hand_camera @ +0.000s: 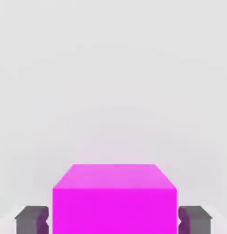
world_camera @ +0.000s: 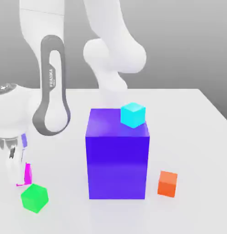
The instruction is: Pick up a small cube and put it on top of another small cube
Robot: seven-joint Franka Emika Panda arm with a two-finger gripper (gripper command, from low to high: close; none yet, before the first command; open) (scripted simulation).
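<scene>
On the white table (world_camera: 197, 119) stands the big blue-violet block (world_camera: 117, 155), the largest thing there, and I place the rest from it. Behind the block rises the white Franka arm (world_camera: 51, 87); it bends down to the exterior view's left of the block, low at the table. A cyan cube (world_camera: 133, 114) rests on top of the block, at its far corner toward the exterior view's right. An orange cube (world_camera: 168, 183) sits on the table just beside the block's lower corner on the exterior view's right. A green cube (world_camera: 34, 197) lies well apart from the block on the exterior view's left, near the front. Just behind the green cube is the magenta cube (hand_camera: 114, 201), between the fingers of the gripper (hand_camera: 114, 219). The dark fingertips (hand_camera: 32, 219) stand on both sides of this cube, very near its faces; if they press it, I cannot tell.
</scene>
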